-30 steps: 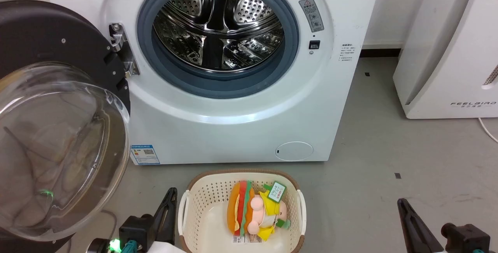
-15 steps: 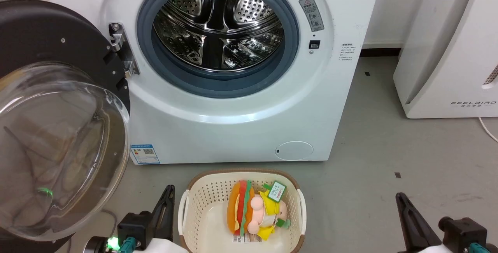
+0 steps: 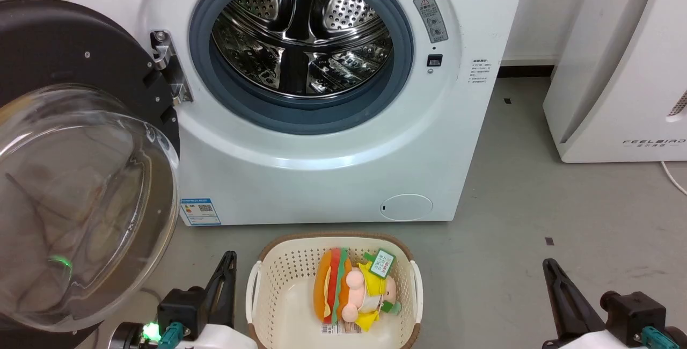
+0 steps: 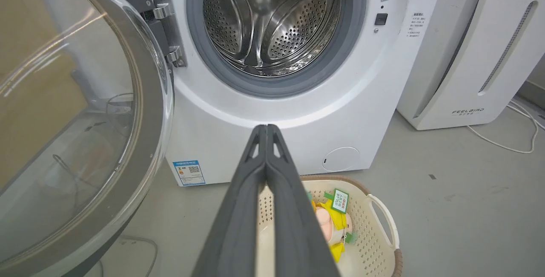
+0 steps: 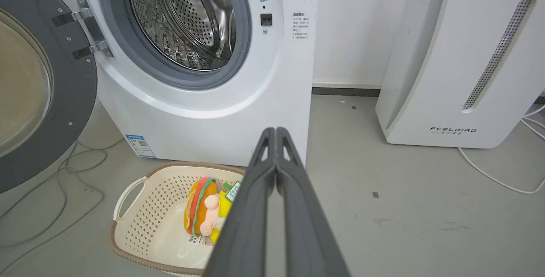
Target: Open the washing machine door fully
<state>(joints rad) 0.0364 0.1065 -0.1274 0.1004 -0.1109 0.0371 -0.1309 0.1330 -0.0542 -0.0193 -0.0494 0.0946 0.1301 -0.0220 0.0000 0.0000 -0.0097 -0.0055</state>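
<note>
1. The washing machine door (image 3: pixel 80 166) stands at the far left of the head view. It is swung wide off the white washer (image 3: pixel 322 177) on its metal hinge (image 3: pixel 169 70), with its black rim and bulging glass bowl turned outward. Faint lines show through the glass, possibly cables on the floor, but they are too blurred to tell.
2. The left gripper (image 4: pixel 266 130) hangs low between the door and the basket (image 3: pixel 279 274), touching neither. Its jaws are clenched together, empty.
3. The steel drum opening (image 3: pixel 300 37), ringed in grey rubber, lies fully uncovered at the washer's centre.
4. The cream basket sits on the floor (image 3: pixel 526 204) just in front of the washer. It holds a hot dog plush toy (image 3: pixel 343 292) and a pink-and-yellow plush doll with a green tag.
5. The right gripper (image 5: pixel 276 132) hovers over the grey floor to the right of the basket, well apart from the door. Its jaws are likewise pressed shut on nothing.
6. A tall white appliance (image 3: pixel 617 70) stands at the far right, near the washer.
</note>
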